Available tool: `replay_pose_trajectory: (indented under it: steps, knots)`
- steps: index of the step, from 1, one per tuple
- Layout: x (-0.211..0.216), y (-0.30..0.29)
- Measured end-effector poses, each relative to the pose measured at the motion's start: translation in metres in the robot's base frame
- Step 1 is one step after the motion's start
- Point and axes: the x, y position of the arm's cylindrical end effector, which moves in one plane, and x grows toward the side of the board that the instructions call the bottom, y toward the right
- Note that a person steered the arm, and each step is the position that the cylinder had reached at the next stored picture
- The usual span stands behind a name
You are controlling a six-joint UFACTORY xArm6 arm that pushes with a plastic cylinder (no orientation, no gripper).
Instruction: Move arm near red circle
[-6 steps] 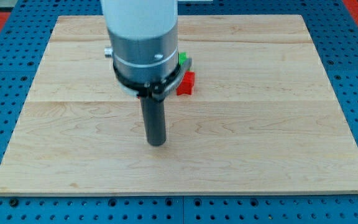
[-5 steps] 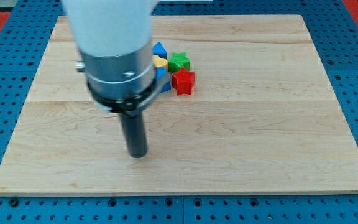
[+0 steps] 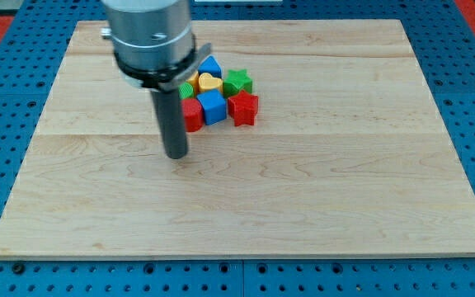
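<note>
The red circle block (image 3: pixel 192 114) sits at the left end of a tight cluster of blocks near the middle of the wooden board (image 3: pixel 303 190). My tip (image 3: pixel 176 154) rests on the board just below and a little left of the red circle, a short gap away. The rod and arm body (image 3: pixel 151 41) rise above it and hide whatever lies left of and behind the cluster. Beside the red circle are a blue cube (image 3: pixel 213 106), a red star (image 3: pixel 242 108), a yellow heart (image 3: pixel 209 82), a green star (image 3: pixel 237 82), a blue triangle (image 3: pixel 211 65) and a green block (image 3: pixel 187 88).
The board lies on a blue perforated table (image 3: pixel 7 165). The blocks are packed together, touching one another, at the board's upper middle.
My tip has moved from the board's lower middle up toward the cluster, ending close to the red circle. The arm body has shifted up, uncovering more of the blocks.
</note>
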Motion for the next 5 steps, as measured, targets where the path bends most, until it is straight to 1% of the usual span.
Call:
replay_pose_trajectory:
  steps: [1,2,3,5]
  knots:
    - [0.006,-0.039]
    - [-0.023,-0.051]
    - [-0.037,-0.055]
    - [-0.041,-0.02]
